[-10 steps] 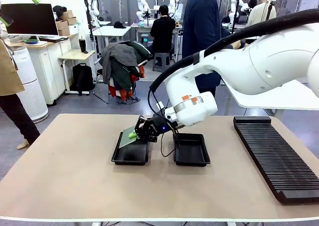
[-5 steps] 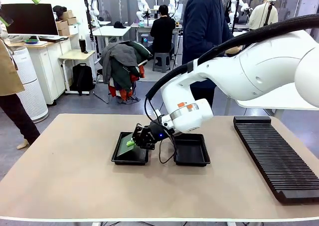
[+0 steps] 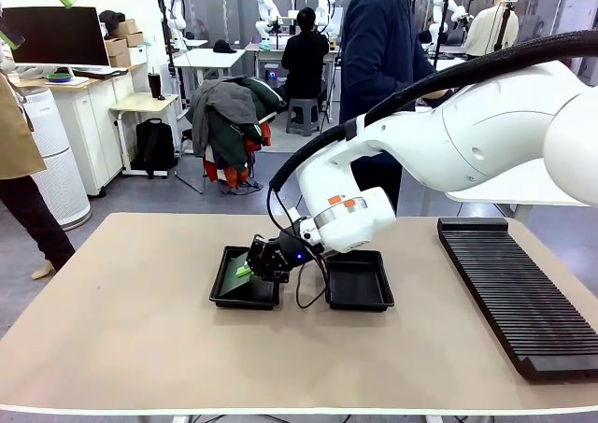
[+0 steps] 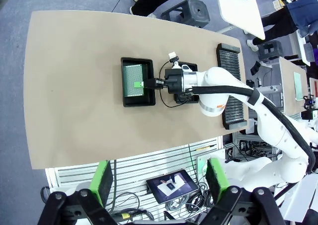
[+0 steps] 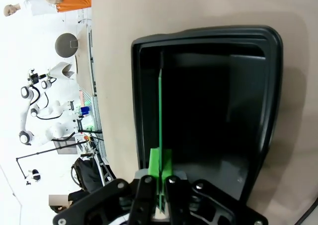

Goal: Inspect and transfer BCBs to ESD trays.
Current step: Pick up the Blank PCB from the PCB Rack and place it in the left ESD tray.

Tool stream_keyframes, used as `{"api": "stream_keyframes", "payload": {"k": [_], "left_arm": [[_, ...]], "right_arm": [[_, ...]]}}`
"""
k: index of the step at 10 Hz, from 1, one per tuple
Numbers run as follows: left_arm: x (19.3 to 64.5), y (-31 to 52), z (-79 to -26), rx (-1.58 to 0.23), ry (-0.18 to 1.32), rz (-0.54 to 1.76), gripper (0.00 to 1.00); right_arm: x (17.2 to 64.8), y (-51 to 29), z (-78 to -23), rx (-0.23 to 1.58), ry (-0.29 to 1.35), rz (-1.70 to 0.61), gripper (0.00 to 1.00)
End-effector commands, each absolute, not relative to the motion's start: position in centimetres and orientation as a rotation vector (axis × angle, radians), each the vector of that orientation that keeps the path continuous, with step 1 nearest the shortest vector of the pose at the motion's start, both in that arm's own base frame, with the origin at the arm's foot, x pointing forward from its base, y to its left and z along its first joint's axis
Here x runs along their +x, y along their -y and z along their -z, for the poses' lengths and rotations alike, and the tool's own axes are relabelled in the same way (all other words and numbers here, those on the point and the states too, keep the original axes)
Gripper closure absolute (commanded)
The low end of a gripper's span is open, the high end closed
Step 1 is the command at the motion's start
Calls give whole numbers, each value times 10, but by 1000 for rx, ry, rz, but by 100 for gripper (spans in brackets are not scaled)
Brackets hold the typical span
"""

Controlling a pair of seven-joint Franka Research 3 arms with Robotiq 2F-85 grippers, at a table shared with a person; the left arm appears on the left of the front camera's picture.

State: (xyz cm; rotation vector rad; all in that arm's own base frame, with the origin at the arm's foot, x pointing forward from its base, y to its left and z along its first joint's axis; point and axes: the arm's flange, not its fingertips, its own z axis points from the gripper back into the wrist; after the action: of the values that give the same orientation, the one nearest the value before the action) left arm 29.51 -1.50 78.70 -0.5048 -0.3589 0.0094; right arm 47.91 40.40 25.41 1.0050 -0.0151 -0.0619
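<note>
One BCB (image 4: 135, 81), a thin green board, lies low inside the left ESD tray (image 3: 224, 297) and nearly fills it. My right gripper (image 3: 250, 268) reaches across from the right and is shut on the board's near edge. In the right wrist view the board (image 5: 160, 111) shows edge-on as a thin green line over the tray's (image 5: 274, 86) dark floor, pinched by the right gripper (image 5: 160, 185); I cannot tell if it touches the floor. The other ESD tray (image 3: 360, 283) sits beside it with nothing in it. My left gripper (image 4: 159, 185) hangs open high above the table.
A long black ribbed rack (image 3: 514, 292) lies along the table's right side. A person in a dark coat (image 3: 378, 59) stands beyond the far edge. Bare tabletop (image 3: 121, 320) spreads to the left and in front of the trays.
The right arm has come down and slightly left, bringing the board from a tilt above the left tray to a low, still tilted position inside it. The left gripper stays open.
</note>
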Motion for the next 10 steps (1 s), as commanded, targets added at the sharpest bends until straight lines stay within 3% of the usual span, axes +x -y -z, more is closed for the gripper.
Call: {"api": "stream_keyframes", "payload": {"k": [1,10], "left_arm": [[295,14,-785,-508,362,-13,0],[295,14,-785,-508,362,-13,0]], "right_arm": [[479,-403,-253,1007,10,63,97],[478,-410,-267,954,8,70,97]]}}
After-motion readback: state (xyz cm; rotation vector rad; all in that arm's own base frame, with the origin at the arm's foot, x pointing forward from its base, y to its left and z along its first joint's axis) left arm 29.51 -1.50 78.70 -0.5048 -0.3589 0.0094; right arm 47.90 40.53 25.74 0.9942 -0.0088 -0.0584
